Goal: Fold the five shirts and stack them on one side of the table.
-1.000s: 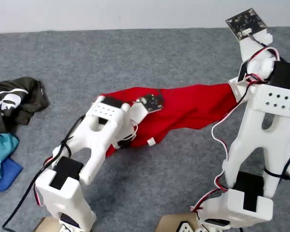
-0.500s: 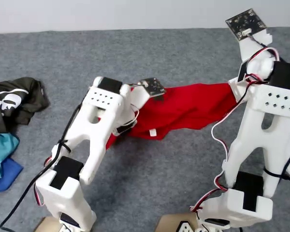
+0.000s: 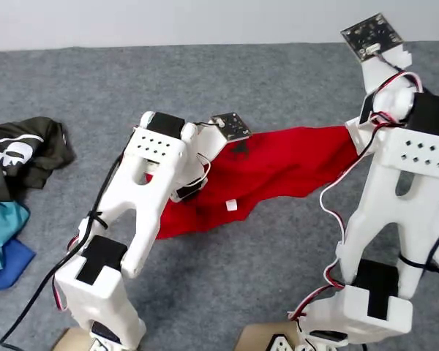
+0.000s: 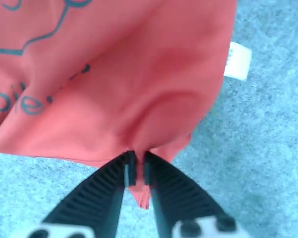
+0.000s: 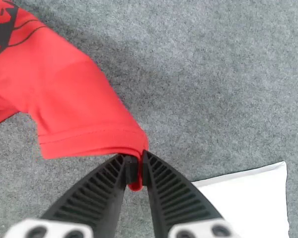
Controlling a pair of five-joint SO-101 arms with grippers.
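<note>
The red shirt [image 3: 293, 164] lies stretched across the middle of the grey table [image 3: 205, 88], sagging in loose creases between the two arms. The left gripper [image 4: 136, 166] is clamped on a bunched edge near a white tag [image 4: 237, 61]. The right gripper [image 5: 134, 168] pinches the hem at the opposite end. Off to the left arm's side, a dark shirt [image 3: 25, 150], a teal shirt [image 3: 4, 219] and a blue shirt [image 3: 4, 267] sit crumpled together. With those unfolded and the red one only held out, the work looks barely begun.
</note>
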